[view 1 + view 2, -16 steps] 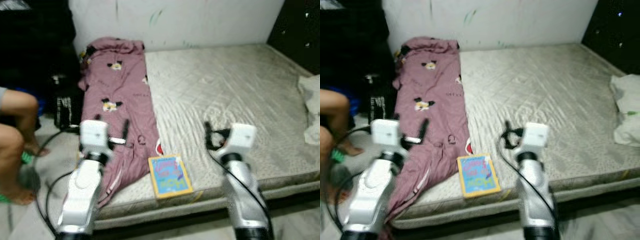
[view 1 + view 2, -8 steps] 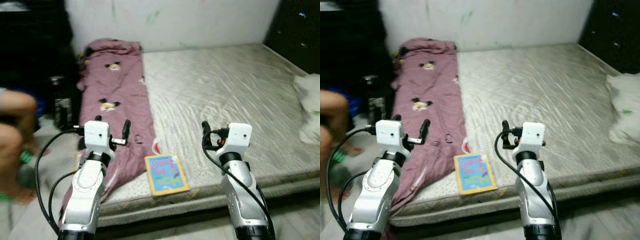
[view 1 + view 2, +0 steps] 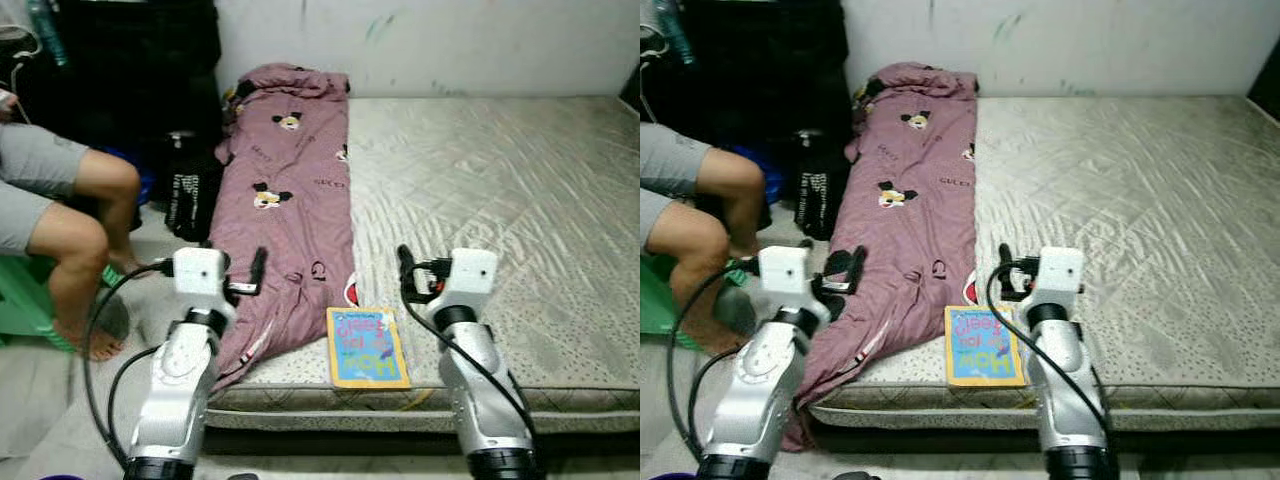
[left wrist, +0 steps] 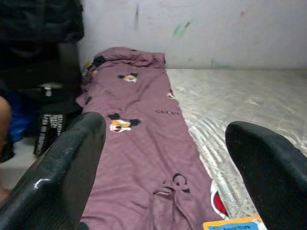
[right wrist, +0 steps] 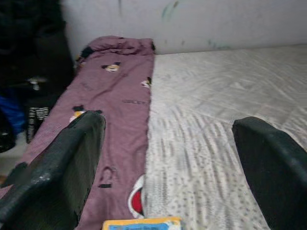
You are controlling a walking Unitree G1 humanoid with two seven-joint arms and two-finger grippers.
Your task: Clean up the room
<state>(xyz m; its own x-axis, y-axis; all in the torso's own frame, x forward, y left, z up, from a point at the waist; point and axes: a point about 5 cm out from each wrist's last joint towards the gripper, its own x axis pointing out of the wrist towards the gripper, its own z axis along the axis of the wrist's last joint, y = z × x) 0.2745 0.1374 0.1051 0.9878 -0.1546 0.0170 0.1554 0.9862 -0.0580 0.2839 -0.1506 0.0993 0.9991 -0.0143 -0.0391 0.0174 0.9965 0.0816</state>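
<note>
Book [image 3: 366,347]: it lay flat near the front edge of the bed [image 3: 520,200], just beside the mauve blanket [image 3: 290,210] and between my two arms.
Blanket: it ran in a long strip down the left side of the bed, from the wall end to the front edge, where its end hung over.
Left end effector [image 3: 233,282]: I held it above the blanket's near end, fingers [image 4: 53,167] apart, gripping nothing.
Right end effector [image 3: 418,280]: it hung over bare mattress just beyond the book, fingers [image 5: 53,167] likewise spread and empty.
Person: bare legs [image 3: 70,240] of someone seated on a green stool [image 3: 25,305] were close by my left arm.
Bag [image 3: 188,190]: a dark one stood on the floor against the bed's left side.
Step in hand: I judged it to be lining up on the book.
How to do it well: I would bring the right end effector down over the book's far edge, slide one finger under the cover and pinch the whole thickness, keeping clear of the blanket's fold so no cloth came along.
Risk: a flat book on soft mattress might slip from a shallow pinch.
</note>
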